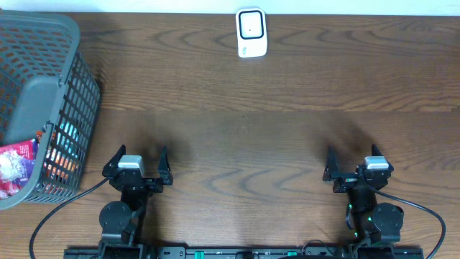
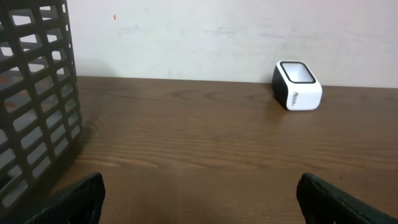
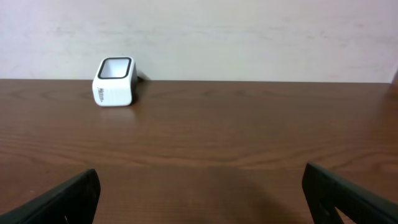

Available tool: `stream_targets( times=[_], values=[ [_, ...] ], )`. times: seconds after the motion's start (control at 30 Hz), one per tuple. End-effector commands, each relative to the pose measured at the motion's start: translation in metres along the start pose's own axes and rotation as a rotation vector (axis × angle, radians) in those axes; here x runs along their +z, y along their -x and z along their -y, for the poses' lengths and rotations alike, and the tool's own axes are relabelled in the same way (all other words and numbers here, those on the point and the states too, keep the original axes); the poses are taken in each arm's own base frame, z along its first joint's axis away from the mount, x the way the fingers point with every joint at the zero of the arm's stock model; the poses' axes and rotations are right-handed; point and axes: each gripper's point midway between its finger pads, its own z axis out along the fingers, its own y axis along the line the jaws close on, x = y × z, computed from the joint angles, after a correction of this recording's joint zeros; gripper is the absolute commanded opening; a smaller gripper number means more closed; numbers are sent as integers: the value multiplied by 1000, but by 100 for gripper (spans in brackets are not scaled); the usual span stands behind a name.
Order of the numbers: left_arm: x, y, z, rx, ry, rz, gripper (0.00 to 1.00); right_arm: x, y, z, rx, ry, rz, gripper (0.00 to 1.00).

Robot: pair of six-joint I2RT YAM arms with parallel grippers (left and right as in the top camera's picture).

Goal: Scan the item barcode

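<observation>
My left hand [image 1: 139, 157] and right hand [image 1: 351, 160] were both spread wide, holding nothing, near the front edge of the table [image 1: 244, 129]. I judged the task not yet begun. The items, a pink packet [image 1: 16, 164] among them, lay in the basket [image 1: 80, 86] just left of my left hand. The scanner [image 1: 251, 32] stood at the far edge, mid-table. Open wood lay between, with room to carry; only the basket wall crowded my left side.

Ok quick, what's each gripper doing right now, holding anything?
Left gripper: open, holding nothing.
Right gripper: open, holding nothing.
</observation>
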Motion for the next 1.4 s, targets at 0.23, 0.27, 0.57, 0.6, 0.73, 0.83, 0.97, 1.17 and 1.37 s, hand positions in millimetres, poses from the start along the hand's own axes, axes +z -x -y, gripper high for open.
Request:
stream_targets(
  times=[0.23,0.27,0.57,0.6,0.73,0.83,0.97,1.17,1.37],
  values=[
    [0,-14,-4,5,19,-49,98,0,0,-1,-11,1,1,99],
    [0,-14,-4,5,19,-49,98,0,0,-1,-11,1,1,99],
    [0,-14,-4,5,19,-49,98,0,0,-1,-11,1,1,99],
    [0,-14,-4,5,19,-49,98,0,0,-1,-11,1,1,99],
    [0,-14,-4,5,19,-49,98,0,0,-1,-11,1,1,99],
    [0,-13,-3,-1,15,-45,98,0,0,-1,-11,1,1,99],
    [-5,-11,40,-360,-223,-86,98,0,0,-1,-11,1,1,99],
    [-8,2,52,-804,-290,-116,98,0,0,-1,-11,1,1,99],
    [-20,50,70,-828,-479,16,98,0,0,-1,-11,1,1,99]
  ],
)
